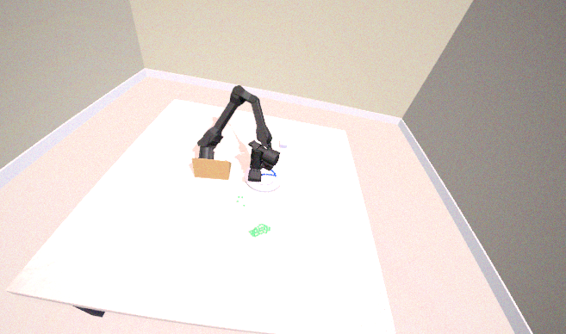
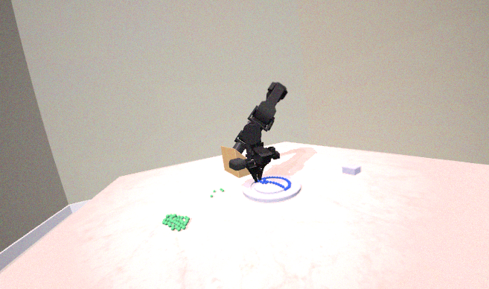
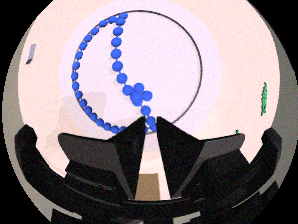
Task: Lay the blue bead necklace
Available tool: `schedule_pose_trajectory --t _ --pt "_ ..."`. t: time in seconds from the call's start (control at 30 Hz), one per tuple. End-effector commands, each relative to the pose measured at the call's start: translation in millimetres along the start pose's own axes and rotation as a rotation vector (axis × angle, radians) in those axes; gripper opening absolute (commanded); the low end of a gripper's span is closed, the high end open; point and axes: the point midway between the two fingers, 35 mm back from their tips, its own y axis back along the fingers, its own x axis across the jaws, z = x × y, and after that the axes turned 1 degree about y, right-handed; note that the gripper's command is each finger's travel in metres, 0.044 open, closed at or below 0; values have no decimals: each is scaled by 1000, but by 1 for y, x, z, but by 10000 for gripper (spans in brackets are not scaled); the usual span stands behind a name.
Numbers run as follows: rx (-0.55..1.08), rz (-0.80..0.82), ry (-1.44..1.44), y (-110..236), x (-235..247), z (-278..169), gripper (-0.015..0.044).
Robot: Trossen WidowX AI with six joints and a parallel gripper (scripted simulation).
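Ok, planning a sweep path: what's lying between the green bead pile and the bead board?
A few loose green beads, apart from both the pile and the board; the exterior view shows them best.
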Motion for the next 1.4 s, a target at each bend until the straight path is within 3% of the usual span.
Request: schedule_pose_trajectory --t 0.0,1.37 --pt "-1 0 0 1 0 0 0" --pt "-3 3 -5 6 0 0 0"
